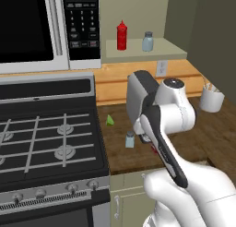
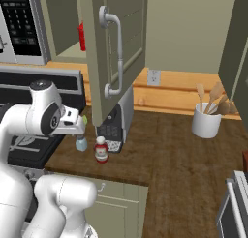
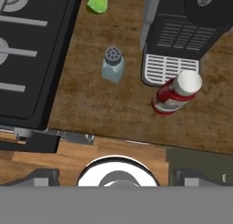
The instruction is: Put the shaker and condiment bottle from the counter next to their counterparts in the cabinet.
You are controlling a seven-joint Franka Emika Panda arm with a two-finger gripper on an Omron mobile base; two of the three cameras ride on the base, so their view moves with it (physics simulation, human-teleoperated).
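Currently the shaker (image 3: 112, 63) is standing upright on the counter (image 3: 113, 109), near the stove edge (image 3: 59, 82), with the condiment bottle (image 3: 175, 93) beside it against the coffee machine (image 3: 182, 41). Above both, the end effector is hovering wide open and holding nothing. Descending straight over the shaker's cap should be keeping the fingers off both neighbours, while the cabinet (image 1: 143, 50) shelf is offering open room beside the counterparts (image 1: 121, 35).

Counts of items by kind.
Two shakers (image 1: 130, 139) (image 1: 147, 41); one condiment bottle (image 3: 175, 93); one squeeze bottle (image 1: 121, 35); one utensil crock (image 2: 207, 120).
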